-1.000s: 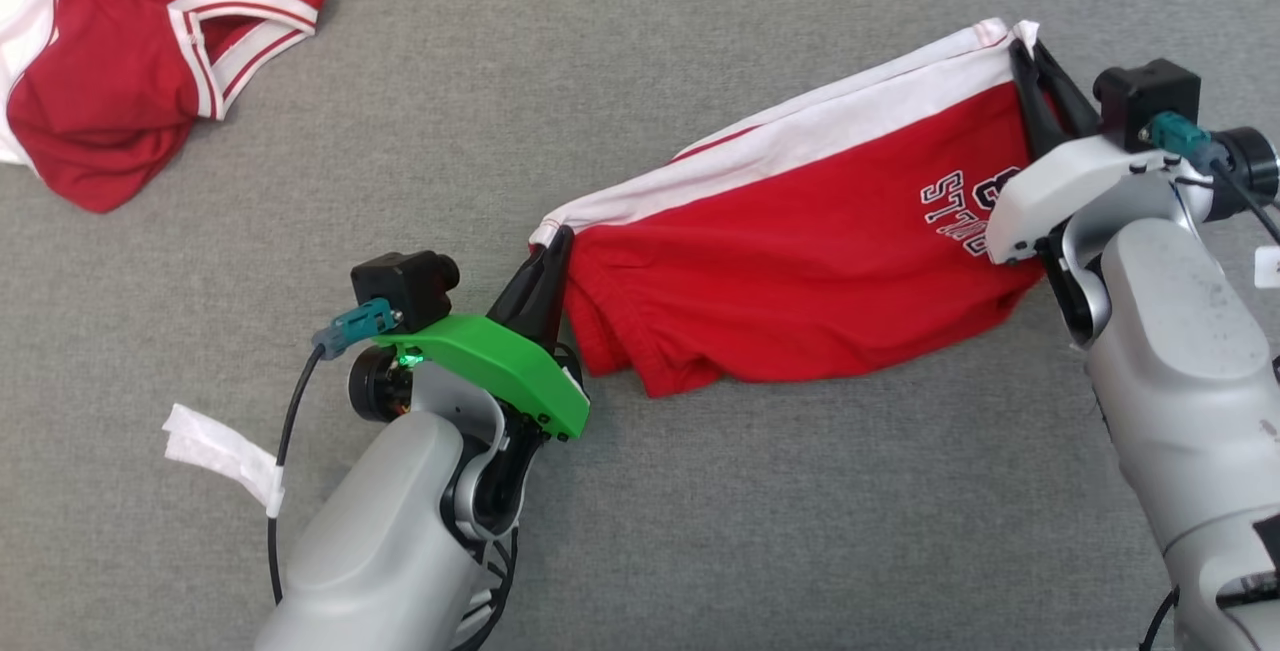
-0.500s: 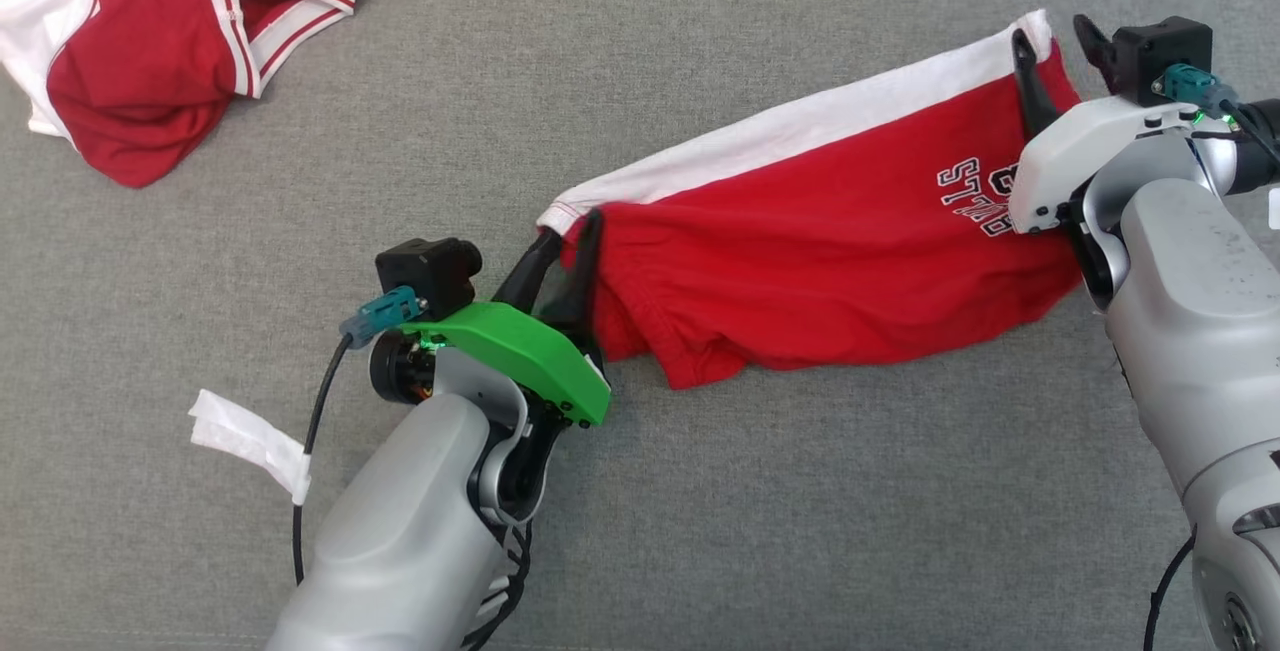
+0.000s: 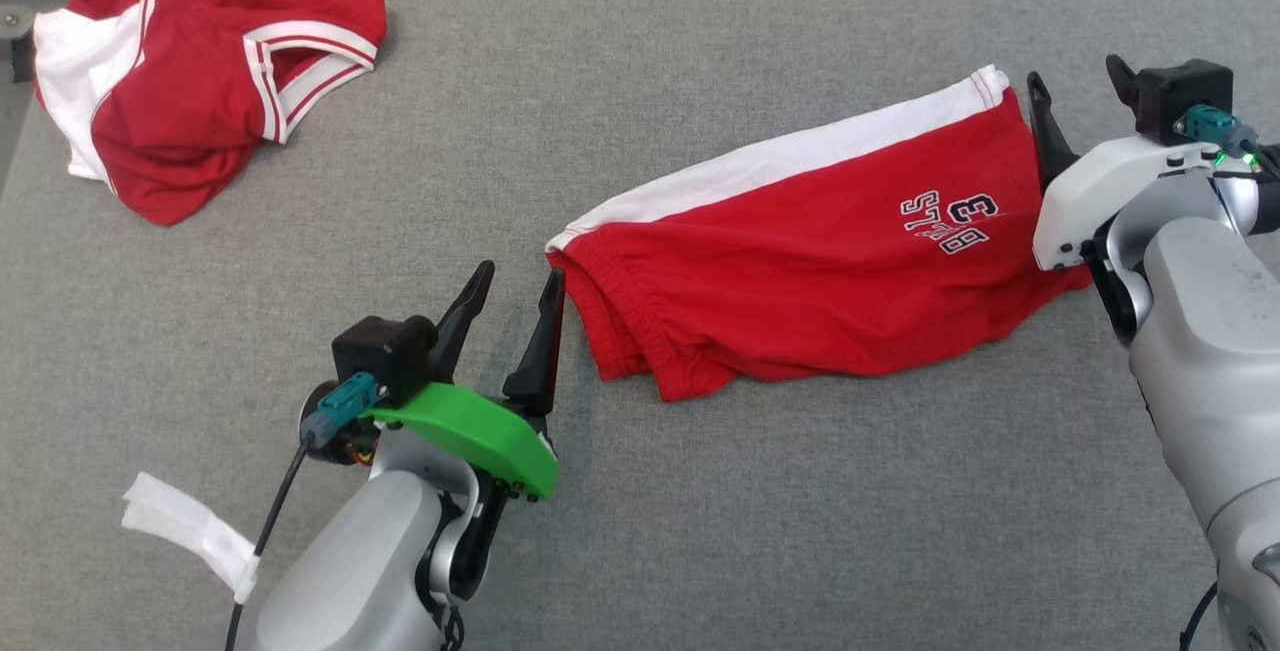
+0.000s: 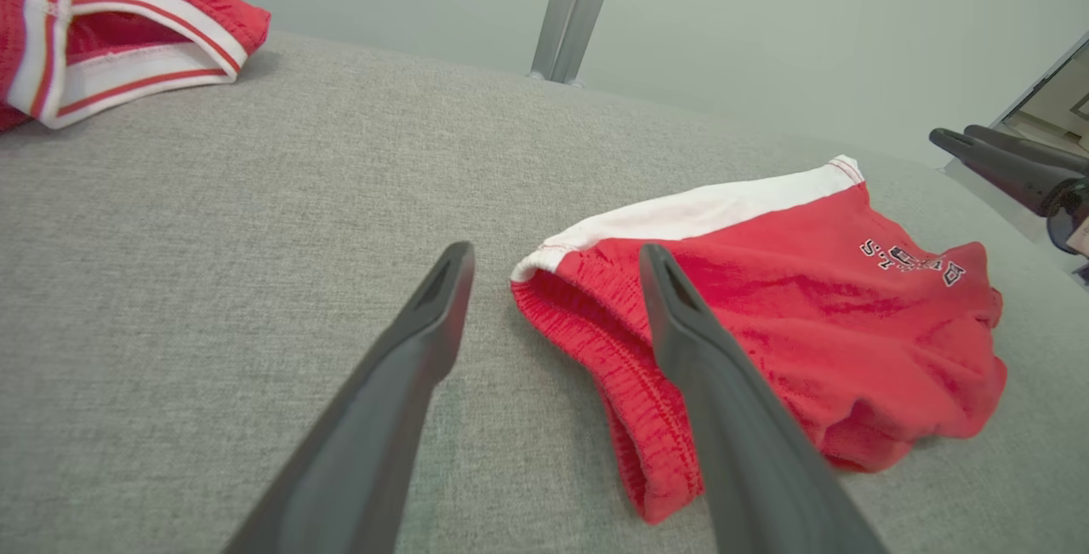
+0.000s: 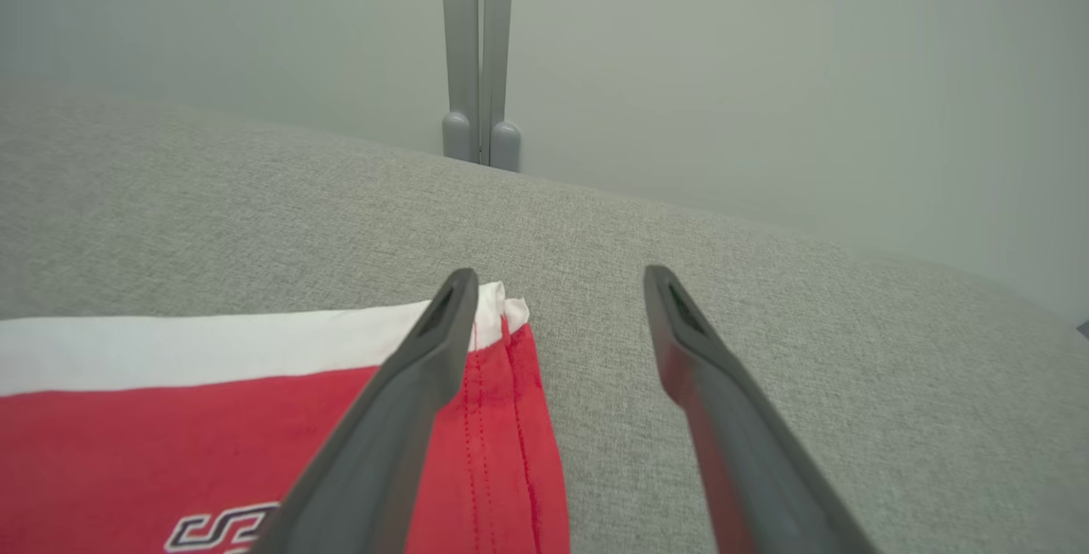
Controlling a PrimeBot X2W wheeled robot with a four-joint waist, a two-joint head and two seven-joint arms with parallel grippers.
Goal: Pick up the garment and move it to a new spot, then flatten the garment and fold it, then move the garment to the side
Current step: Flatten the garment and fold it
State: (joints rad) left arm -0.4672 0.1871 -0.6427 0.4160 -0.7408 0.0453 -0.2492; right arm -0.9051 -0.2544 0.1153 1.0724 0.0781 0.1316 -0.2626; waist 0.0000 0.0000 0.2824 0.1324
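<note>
Nearest the robot, the left gripper (image 3: 520,276) has its two dark fingers spread wide with nothing between them. One fingertip is just beside the gathered waistband of the red cotton shorts with a white side stripe (image 3: 800,261). The shorts lie spread on the grey woven fabric surface (image 3: 700,531), right of centre. The left wrist view adds the waistband's ribbed stitching. Beyond, the right gripper (image 3: 1073,73) is likewise splayed and empty. Its wrist view puts one finger over the hem corner and the other over bare cloth. Farthest lies a crumpled red-and-white garment (image 3: 190,81). The wrist views add a grey metal post (image 5: 476,52). Two grippers, two garments, one post.
</note>
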